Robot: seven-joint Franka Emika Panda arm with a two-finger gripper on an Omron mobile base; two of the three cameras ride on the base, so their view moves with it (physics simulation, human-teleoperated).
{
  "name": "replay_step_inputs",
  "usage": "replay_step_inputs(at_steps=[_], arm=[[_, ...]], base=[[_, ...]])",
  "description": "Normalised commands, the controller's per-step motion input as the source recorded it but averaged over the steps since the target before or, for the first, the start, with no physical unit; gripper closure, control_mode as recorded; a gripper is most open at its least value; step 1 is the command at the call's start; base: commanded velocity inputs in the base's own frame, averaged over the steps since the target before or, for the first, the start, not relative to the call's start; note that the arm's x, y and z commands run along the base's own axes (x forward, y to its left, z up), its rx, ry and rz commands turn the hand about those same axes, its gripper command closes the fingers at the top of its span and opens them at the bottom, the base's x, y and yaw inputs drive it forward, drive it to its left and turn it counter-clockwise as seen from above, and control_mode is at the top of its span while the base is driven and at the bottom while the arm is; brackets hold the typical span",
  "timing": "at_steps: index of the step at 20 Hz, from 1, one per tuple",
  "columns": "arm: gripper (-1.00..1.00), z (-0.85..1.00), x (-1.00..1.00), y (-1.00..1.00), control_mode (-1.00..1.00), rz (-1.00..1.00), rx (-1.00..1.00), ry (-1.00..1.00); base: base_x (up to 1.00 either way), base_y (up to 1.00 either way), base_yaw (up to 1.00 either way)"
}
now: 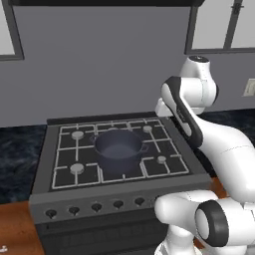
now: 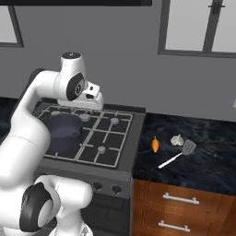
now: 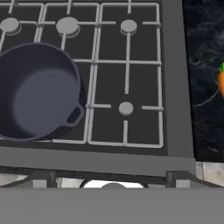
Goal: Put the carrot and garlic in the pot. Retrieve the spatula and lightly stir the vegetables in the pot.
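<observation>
The dark blue-grey pot (image 1: 118, 146) (image 2: 62, 129) (image 3: 37, 94) stands on the middle of the stove, and its inside looks bare. On the black counter right of the stove lie the orange carrot (image 2: 156, 145) (image 3: 221, 81), the off-white garlic (image 2: 177, 140) and the spatula (image 2: 177, 154) with its dark blade beside the garlic. My gripper (image 2: 94, 103) (image 1: 160, 108) (image 3: 109, 179) hangs above the stove's right half, pointing down. Its fingertips stand wide apart at the bottom of the hand view, open with nothing between them.
The stove (image 1: 164, 172) has grey grates and a row of front knobs (image 1: 95, 206). Wooden drawers (image 2: 179, 203) sit under the black counter (image 2: 207, 161). A grey wall with windows (image 2: 193, 27) rises behind.
</observation>
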Motion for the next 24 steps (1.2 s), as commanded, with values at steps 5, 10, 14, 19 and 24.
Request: replay_step_inputs(at_steps=[5, 10, 14, 19, 24], arm=[[-1.00, 0.00, 0.00, 0.00, 1.00, 0.00, 0.00, 0.00], [-1.00, 0.00, 0.00, 0.00, 1.00, 0.00, 0.00, 0.00], [-1.00, 0.00, 0.00, 0.00, 1.00, 0.00, 0.00, 0.00], [-1.00, 0.00, 0.00, 0.00, 1.00, 0.00, 0.00, 0.00], [-1.00, 0.00, 0.00, 0.00, 1.00, 0.00, 0.00, 0.00]], base=[[0.01, -0.62, 0.06], [0.33, -0.19, 0.00], [0.55, 0.00, -0.01], [0.65, 0.00, -0.02], [0.30, -0.05, 0.00]])
